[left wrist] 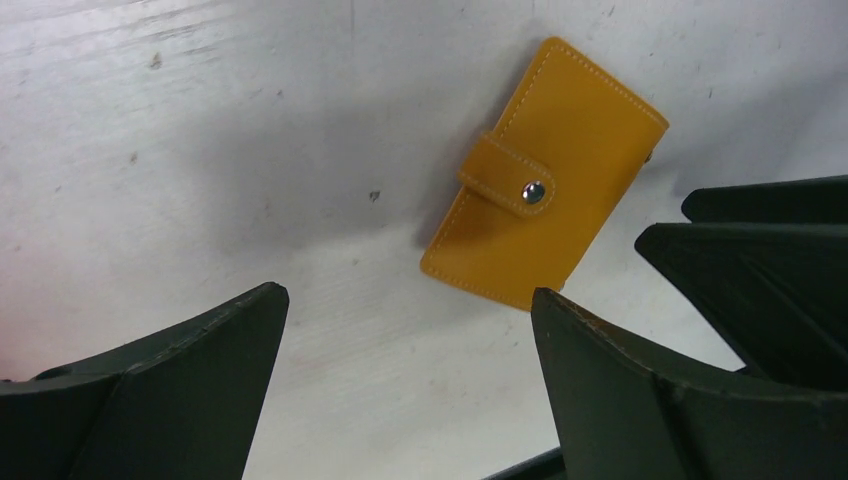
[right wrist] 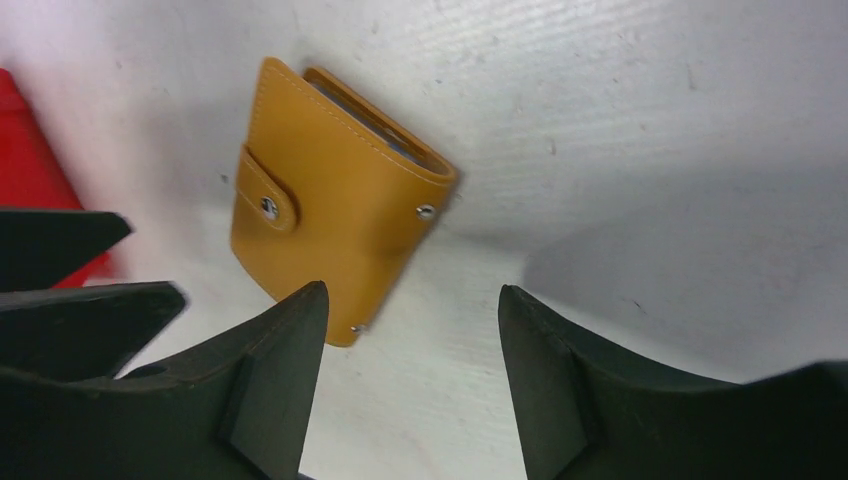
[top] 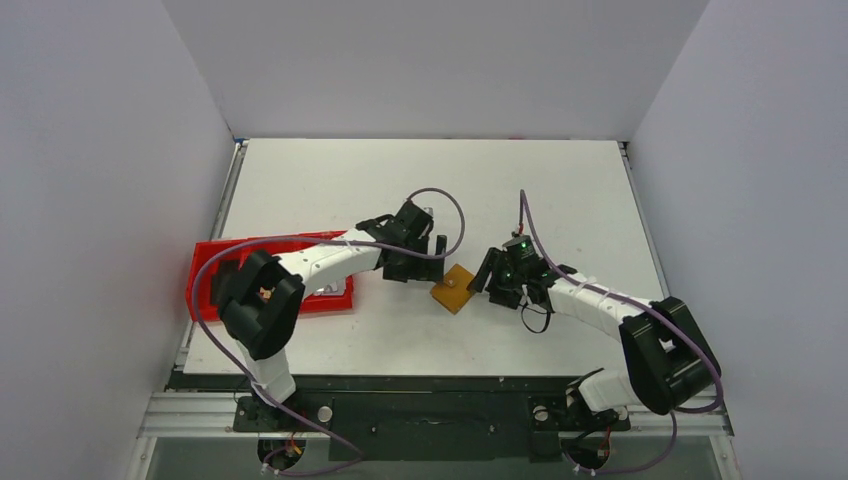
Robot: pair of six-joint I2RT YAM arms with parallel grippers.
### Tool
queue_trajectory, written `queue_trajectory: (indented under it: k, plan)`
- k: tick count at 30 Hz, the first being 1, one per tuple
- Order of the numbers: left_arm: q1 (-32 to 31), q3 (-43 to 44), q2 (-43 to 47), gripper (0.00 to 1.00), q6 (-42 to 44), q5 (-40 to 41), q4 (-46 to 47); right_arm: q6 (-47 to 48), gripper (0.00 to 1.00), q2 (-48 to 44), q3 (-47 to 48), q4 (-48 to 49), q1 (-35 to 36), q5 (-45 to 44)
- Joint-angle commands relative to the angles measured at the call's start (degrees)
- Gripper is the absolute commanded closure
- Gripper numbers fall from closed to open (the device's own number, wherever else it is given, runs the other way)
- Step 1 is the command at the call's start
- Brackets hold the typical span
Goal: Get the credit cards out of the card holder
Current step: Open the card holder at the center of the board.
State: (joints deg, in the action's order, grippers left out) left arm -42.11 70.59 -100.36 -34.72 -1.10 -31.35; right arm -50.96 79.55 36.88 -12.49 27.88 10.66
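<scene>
Holder (top: 453,288) closed on the table (top: 420,180), no card taken out yet.

Nearest you, your left gripper (left wrist: 405,300) stands wide apart and holds nothing. Your right gripper (right wrist: 412,295) is parted somewhat less and is also empty. The tan holder lies flat between the two, just past both sets of tips, and neither grips it. Its strap (left wrist: 505,175) is folded over the front and its snap (left wrist: 535,191) looks fastened. In the right wrist view a thin pale edge (right wrist: 370,115) shows inside the holder's far end. That is probably the cards, but you cannot be sure. Further left, beside your left arm, sits a red tray (top: 205,270), and no loose card shows on the table. By this look nothing is done: you have yet to undo the strap, open the holder and draw every card.
</scene>
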Motion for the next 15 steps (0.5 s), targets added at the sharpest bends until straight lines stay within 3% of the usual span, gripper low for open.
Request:
queue_trajectory:
  k: [1,6,10,15]
  plan:
    - [-0.7,3.8,-5.3,0.11,-0.3,-3.4,6.1,-5.2,0.42,1.8,-1.9,11.2,0.6,0.5]
    - [-0.9,2.6,-7.2,0.25,-2.6,-5.7,9.4,-7.5,0.45,4.4,-3.4,15.7,0.6,0.4]
    - [-1.1,0.0,-7.2,0.46,-4.4,-7.2,11.6,-8.2,0.47,6.2,-3.8,17.6,0.6,0.8]
    - [-1.5,-2.6,-6.6,0.65,-6.1,-8.5,13.3,-8.7,0.47,8.2,-4.1,20.0,0.5,2.0]
